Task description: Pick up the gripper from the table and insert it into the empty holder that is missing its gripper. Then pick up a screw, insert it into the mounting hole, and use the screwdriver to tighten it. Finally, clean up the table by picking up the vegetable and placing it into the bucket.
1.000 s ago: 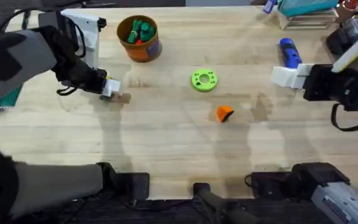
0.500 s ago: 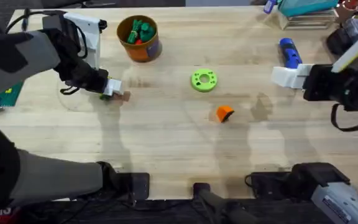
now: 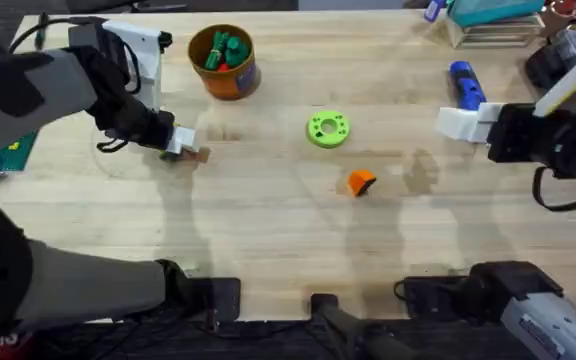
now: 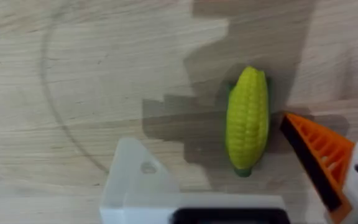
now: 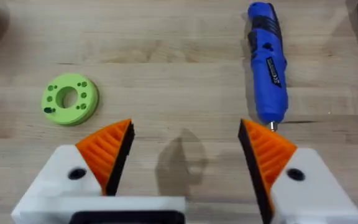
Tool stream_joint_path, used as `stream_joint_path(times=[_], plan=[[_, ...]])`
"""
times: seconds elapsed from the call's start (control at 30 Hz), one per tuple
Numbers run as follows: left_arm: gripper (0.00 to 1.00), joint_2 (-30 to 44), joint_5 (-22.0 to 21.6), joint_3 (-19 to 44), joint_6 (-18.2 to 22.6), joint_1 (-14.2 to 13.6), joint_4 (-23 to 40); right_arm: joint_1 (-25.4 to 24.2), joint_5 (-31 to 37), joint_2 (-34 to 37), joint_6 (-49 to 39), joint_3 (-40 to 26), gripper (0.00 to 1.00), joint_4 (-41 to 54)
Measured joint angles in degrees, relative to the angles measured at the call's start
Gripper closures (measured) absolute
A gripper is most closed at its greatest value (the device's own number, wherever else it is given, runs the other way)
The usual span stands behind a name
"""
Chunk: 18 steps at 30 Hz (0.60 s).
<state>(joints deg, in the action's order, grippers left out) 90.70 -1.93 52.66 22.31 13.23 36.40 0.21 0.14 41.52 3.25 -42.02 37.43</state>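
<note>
Overhead, nothing looks done yet: the fingertip pad (image 3: 361,181) lies loose mid-table (image 3: 268,220) beside a green ring (image 3: 328,129), the screwdriver (image 3: 463,82) untouched, while my left end effector (image 4: 241,180), released and missing one pad, hovers over the vegetable (image 4: 247,118), well short of the bucket (image 3: 224,60); my right end effector (image 5: 185,155) hangs open.

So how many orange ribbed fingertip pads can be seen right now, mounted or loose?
4. Two are mounted on the right hand, one pad on each finger. One is mounted on the left hand, beside the yellow toy corn. One small orange wedge-shaped pad lies loose mid-table.
</note>
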Motion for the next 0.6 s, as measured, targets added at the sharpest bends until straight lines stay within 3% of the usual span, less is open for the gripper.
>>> stream_joint_path(times=[0.07,0.1,0.27,0.33,0.4,0.57,0.6], plan=[[0.021,0.0,0.0,0.0,0.0,0.0,0.0,0.0,0.0,0.0,0.0,0.0,0.008,0.0],[0.119,0.0,0.2,0.0,0.0,0.0,0.0,0.0,0.0,0.0,0.0,0.0,0.008,0.0],[0.911,0.9,0.4,0.0,0.0,0.0,0.0,0.0,0.0,0.0,0.0,0.0,0.008,0.0],[0.99,1.1,0.4,0.0,0.3,0.0,-0.4,0.0,0.0,0.0,0.0,0.0,0.007,0.0],[0.943,1.1,0.4,0.0,0.3,0.0,-0.7,0.0,0.0,0.0,0.0,0.0,0.008,0.0],[0.15,1.1,0.7,0.1,0.4,0.2,-2.5,0.0,0.0,0.0,0.0,0.0,0.008,0.0],[0.05,1.1,1.3,0.3,0.3,0.3,-2.7,0.0,0.0,0.0,0.0,0.0,0.008,0.0]])
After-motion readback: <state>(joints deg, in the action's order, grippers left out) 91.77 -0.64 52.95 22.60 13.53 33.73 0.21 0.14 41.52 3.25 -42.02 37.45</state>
